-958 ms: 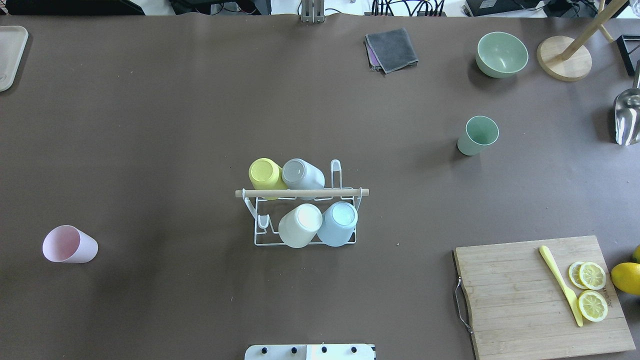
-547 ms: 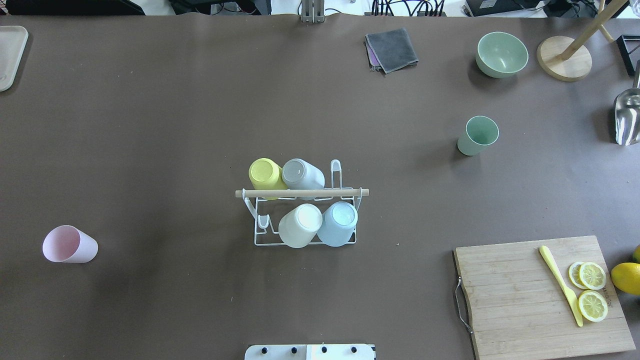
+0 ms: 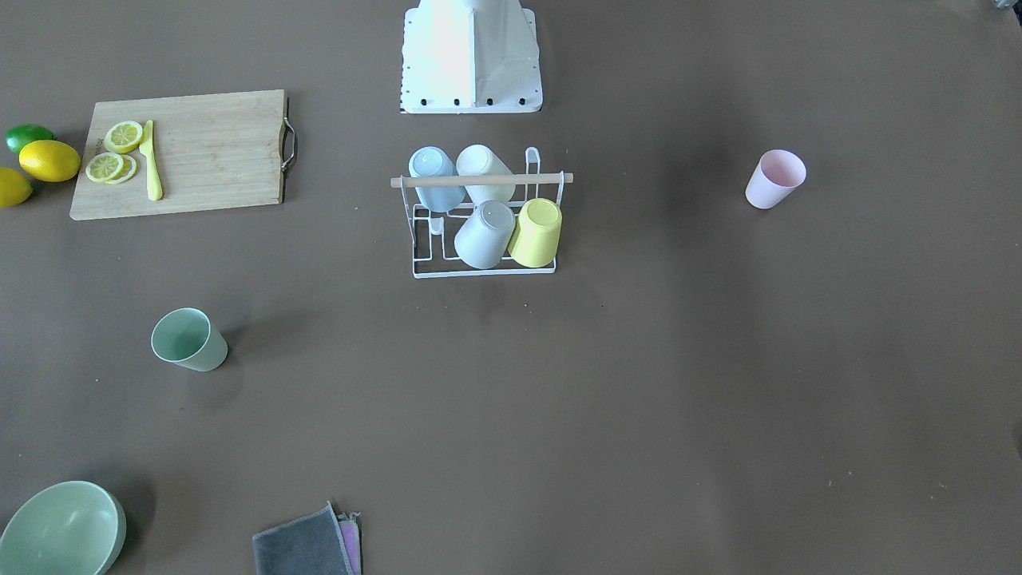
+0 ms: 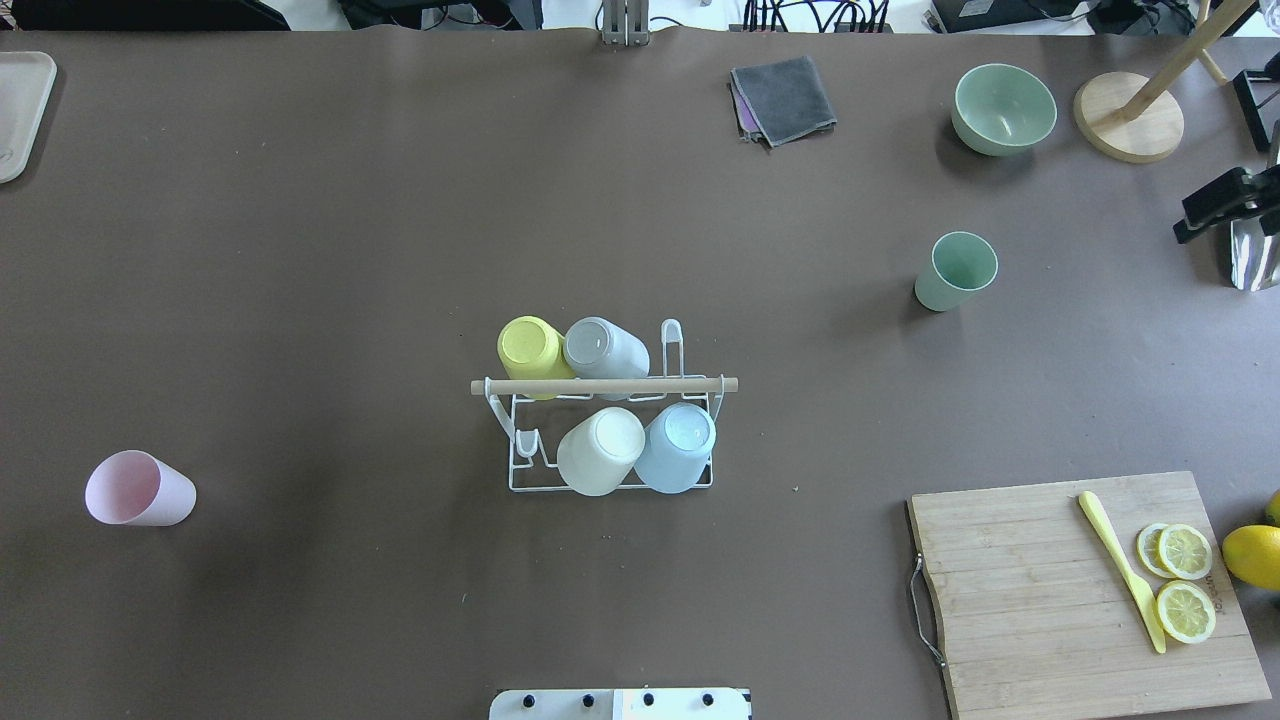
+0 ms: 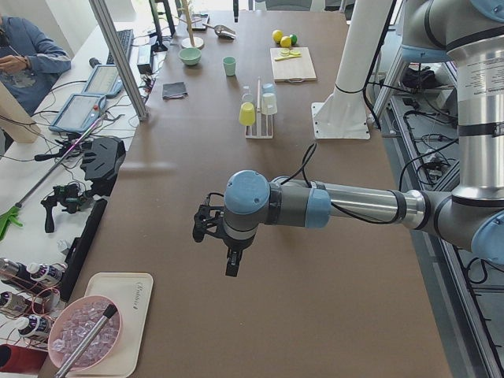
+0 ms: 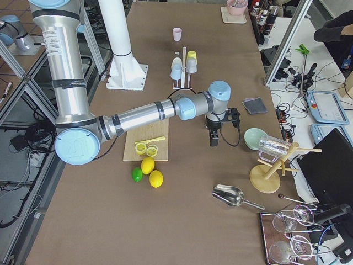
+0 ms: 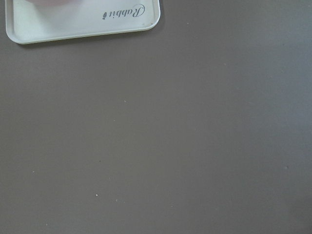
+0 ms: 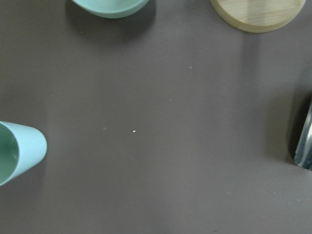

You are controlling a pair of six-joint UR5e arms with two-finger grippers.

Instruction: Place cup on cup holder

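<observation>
The white wire cup holder [image 4: 520, 470] with a wooden rod [image 4: 600, 386] stands mid-table, also in the front view [image 3: 484, 272]. It holds yellow, grey, cream and light blue cups upside down. A green cup [image 4: 955, 270] stands upright at the right; it shows at the right wrist view's left edge [image 8: 19, 151]. A pink cup [image 4: 138, 488] stands at the left. My right gripper [image 4: 1190, 225] hangs at the right edge, to the right of the green cup; its jaws are open. My left gripper [image 5: 228, 260] shows only in the left side view, over the table's left end.
A green bowl [image 4: 1003, 108], a folded grey cloth [image 4: 783, 98], a wooden stand base [image 4: 1128, 118] and a metal scoop [image 4: 1255, 245] lie at the far right. A cutting board [image 4: 1050, 600] with lemon slices and a yellow knife is near right. A white tray [image 7: 83, 19] lies far left.
My right gripper has come into the overhead view at the right edge, over the metal scoop. The cups and the cup holder have not moved.
</observation>
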